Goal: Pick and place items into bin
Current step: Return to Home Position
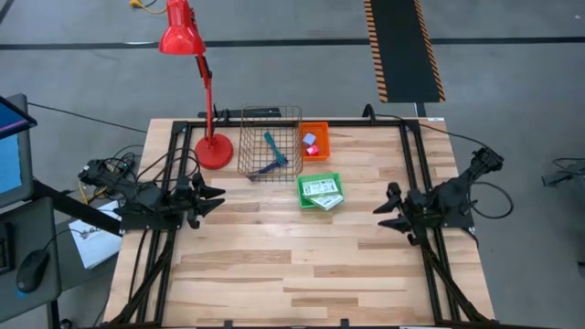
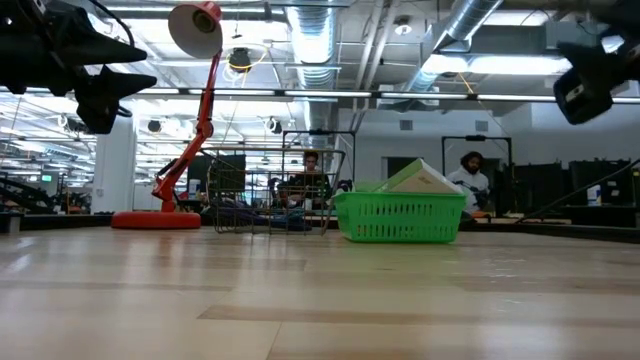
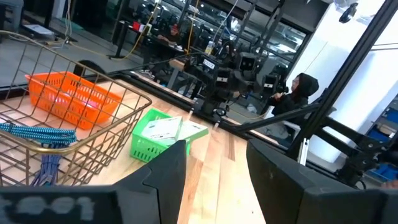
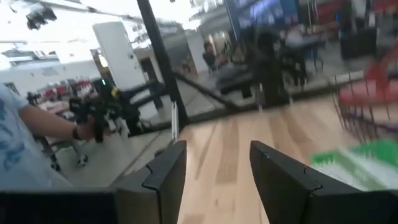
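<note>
Two white cards with green print lie in a small green bin, also seen in the left wrist view as the green bin. A teal cord and a dark blue cord rest on the bottom of a wire basket. A pink cube and a pale-blue cube sit in an orange bin. My left gripper hovers open at the table's left. My right gripper hovers open at the right. Both are above the table and hold nothing.
A red desk lamp stands on its round base left of the wire basket. A black frame runs along the table's far and side edges. Bare wood lies between the arms and toward the near edge. People sit beyond the table.
</note>
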